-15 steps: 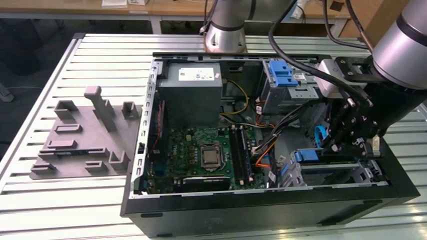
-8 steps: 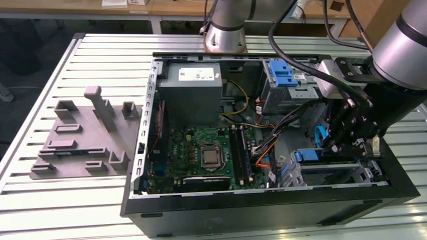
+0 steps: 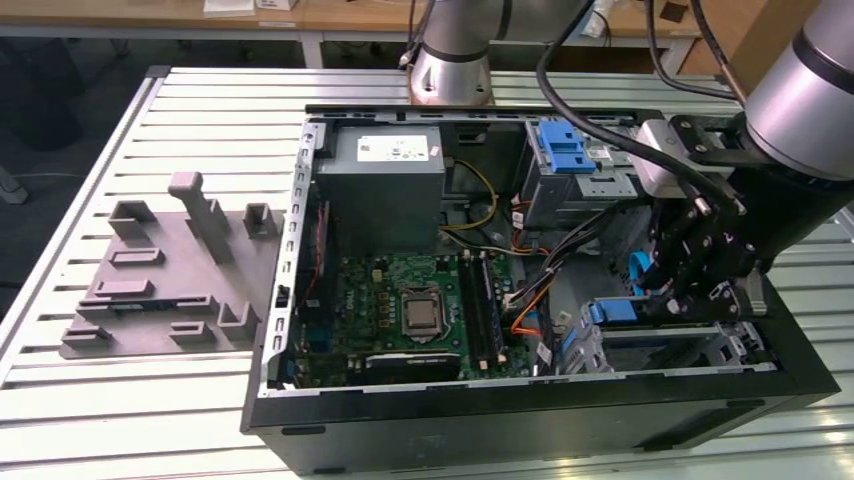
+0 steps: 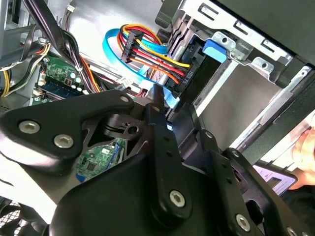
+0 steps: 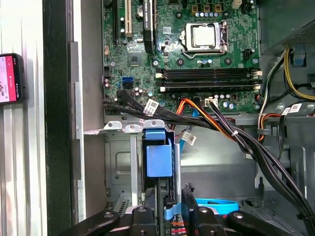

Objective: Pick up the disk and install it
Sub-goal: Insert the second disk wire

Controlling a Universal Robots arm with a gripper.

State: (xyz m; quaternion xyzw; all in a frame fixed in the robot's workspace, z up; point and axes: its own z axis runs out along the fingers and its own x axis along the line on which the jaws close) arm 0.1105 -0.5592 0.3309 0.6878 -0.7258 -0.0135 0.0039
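The disk (image 3: 617, 311) stands on edge in the drive cage (image 3: 694, 345) at the case's front corner, on the exterior view's right. Its blue frame end (image 5: 159, 155) shows between the cage's metal walls, and in the second wrist view it is a dark slab with a blue tab (image 4: 216, 49). My gripper (image 3: 681, 300) reaches down into the case right over the cage. Its two black fingers (image 5: 189, 196) flank the disk's near end and are not yet shut on it. The gripper (image 4: 174, 115) sits beside the blue and coloured cables (image 4: 147, 54). The disk's label is hidden.
The open computer case (image 3: 534, 400) lies on a slatted table. Inside are the motherboard (image 3: 414, 310), a grey metal box with a white sticker (image 3: 387, 190), an upper bay with a blue latch (image 3: 567, 150) and cable bundles (image 5: 236, 137). A grey fixture (image 3: 160, 270) lies on the exterior view's left.
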